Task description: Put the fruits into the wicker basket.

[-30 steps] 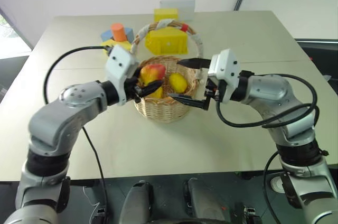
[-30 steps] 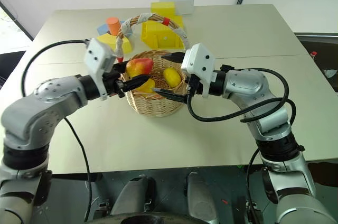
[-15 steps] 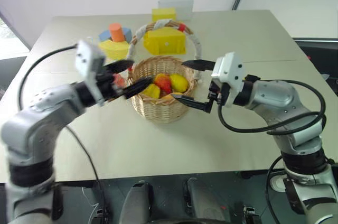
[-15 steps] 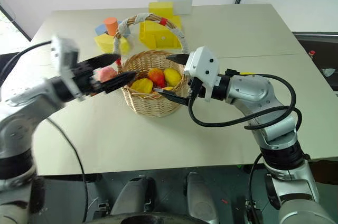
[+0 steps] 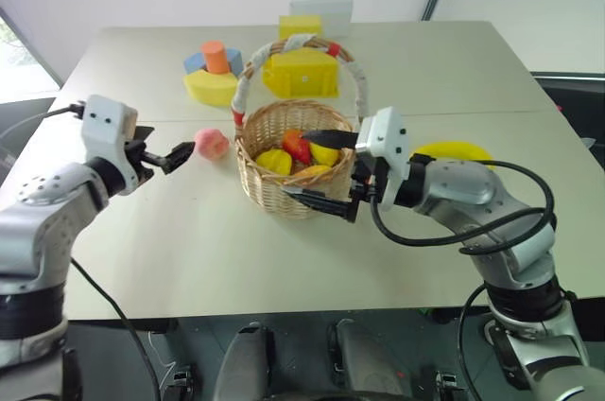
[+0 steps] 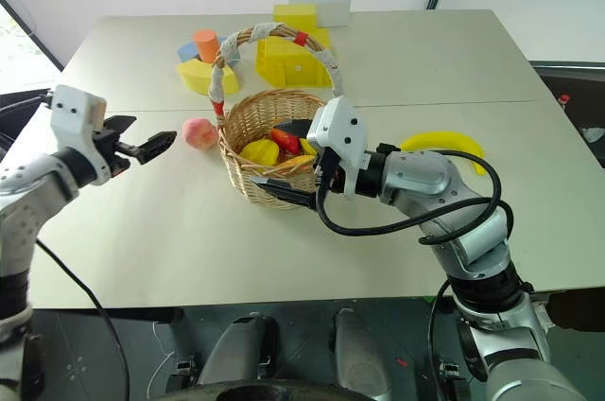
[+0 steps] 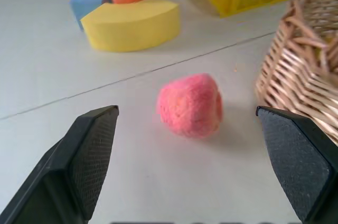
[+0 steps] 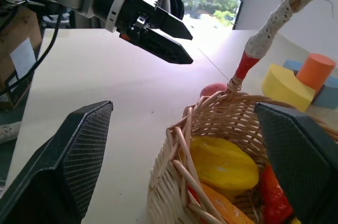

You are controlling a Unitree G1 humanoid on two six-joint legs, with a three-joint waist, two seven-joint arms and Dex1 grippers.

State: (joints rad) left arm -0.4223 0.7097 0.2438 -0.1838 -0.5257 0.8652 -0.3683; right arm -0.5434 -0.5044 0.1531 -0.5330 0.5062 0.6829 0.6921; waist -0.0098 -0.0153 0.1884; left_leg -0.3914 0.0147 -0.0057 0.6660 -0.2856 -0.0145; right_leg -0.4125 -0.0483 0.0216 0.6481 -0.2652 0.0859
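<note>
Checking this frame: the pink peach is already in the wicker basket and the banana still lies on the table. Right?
Not quite. The pink peach lies on the table beside the wicker basket, as the left wrist view shows. The banana does lie on the table.

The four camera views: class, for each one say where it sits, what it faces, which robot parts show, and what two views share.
Left eye view: on the head, looking down at the table; both arms show.
Right eye view: same head, same scene, slightly shifted.
Left wrist view: on the left arm, facing the peach; its open tool frames it.
Right wrist view: on the right arm, facing the basket; its open tool and the left tool show.
Shared: both wrist views catch the basket and peach.
</note>
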